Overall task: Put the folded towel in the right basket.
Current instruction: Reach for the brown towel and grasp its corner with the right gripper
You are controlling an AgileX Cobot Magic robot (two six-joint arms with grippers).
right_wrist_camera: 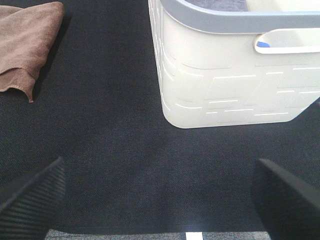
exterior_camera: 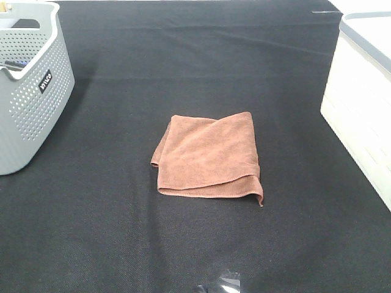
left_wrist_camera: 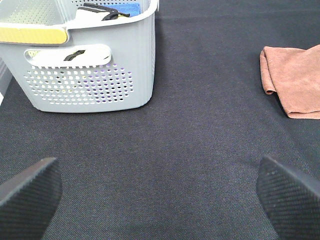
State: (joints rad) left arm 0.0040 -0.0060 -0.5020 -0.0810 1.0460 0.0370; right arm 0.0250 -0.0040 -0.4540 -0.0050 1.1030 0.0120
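Note:
A folded brown towel (exterior_camera: 209, 155) lies flat in the middle of the black table. It also shows at the edge of the left wrist view (left_wrist_camera: 292, 80) and of the right wrist view (right_wrist_camera: 26, 45). The right basket (exterior_camera: 360, 101), white with a grey rim, stands at the right edge of the table and shows close in the right wrist view (right_wrist_camera: 235, 75). My left gripper (left_wrist_camera: 160, 195) is open and empty, well short of the towel. My right gripper (right_wrist_camera: 160, 195) is open and empty, in front of the white basket. Neither arm shows in the exterior view.
A grey perforated basket (exterior_camera: 27, 79) stands at the far left of the table, with items inside seen in the left wrist view (left_wrist_camera: 90, 65). The black tabletop (exterior_camera: 183, 244) stretches between the two baskets.

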